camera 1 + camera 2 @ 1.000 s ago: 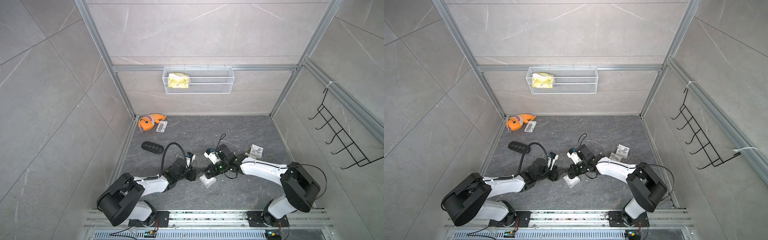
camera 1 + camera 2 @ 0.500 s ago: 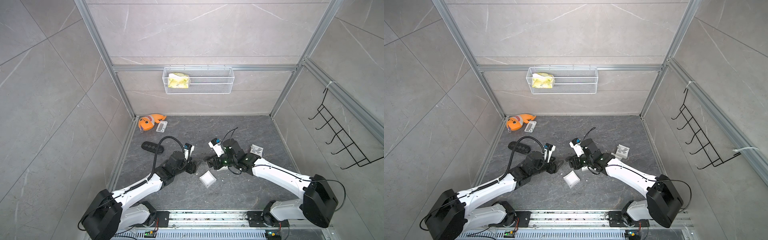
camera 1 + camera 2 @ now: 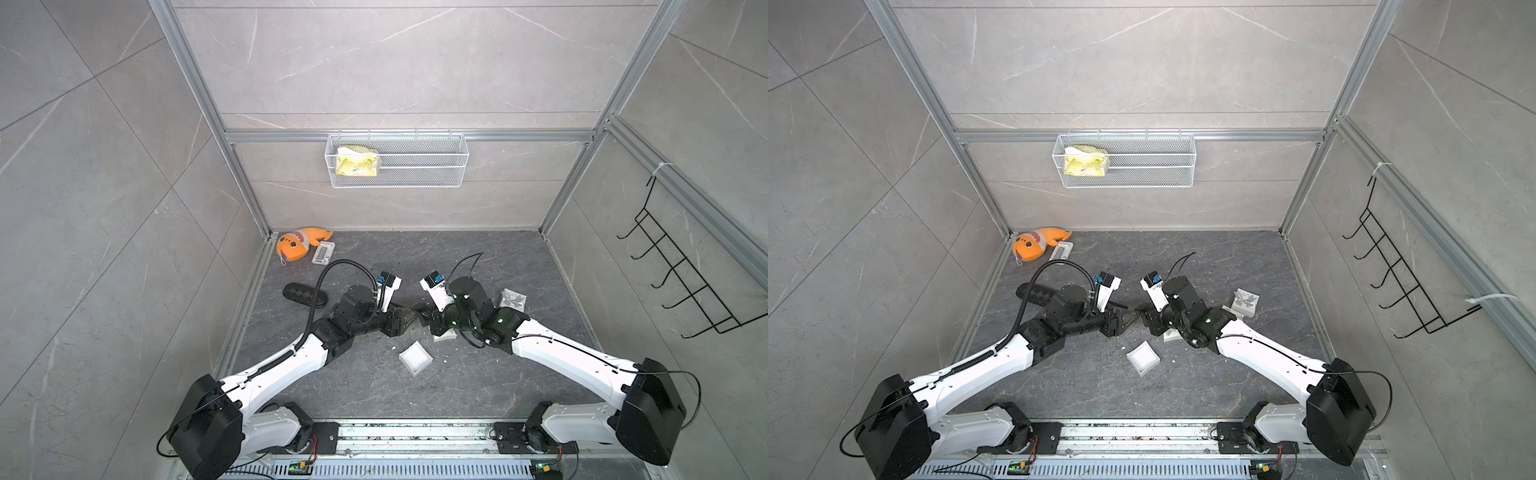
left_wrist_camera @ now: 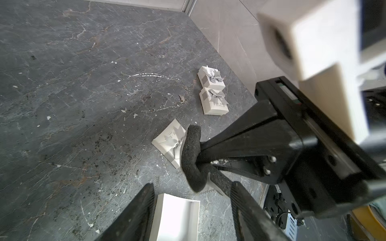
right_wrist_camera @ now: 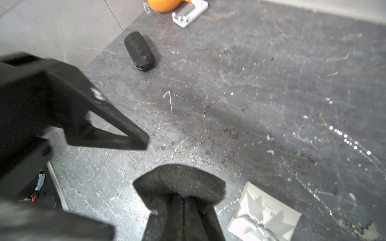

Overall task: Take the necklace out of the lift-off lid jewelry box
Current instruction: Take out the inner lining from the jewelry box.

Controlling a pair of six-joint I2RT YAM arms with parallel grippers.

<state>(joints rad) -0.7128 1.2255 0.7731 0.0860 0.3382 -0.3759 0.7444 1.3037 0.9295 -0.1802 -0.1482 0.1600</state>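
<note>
Right claw (image 5: 181, 183) is pinched shut near the lid (image 4: 167, 141). The necklace (image 4: 188, 193) trails beneath it, outside the box (image 4: 177, 217) rim; we cannot tell whether it is gripped. Our left claw (image 4: 192, 185) gapes empty, with gift boxes beyond.

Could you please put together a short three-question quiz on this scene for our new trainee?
1. True or false: the right gripper has its jaws open.
2. What sits in the wire basket?
3. Where does the open white box lie? A, in that basket; B, on the floor; C, held up in the air.
Key: 1 false, they are shut; 2 a yellow packet; 3 B.
</note>
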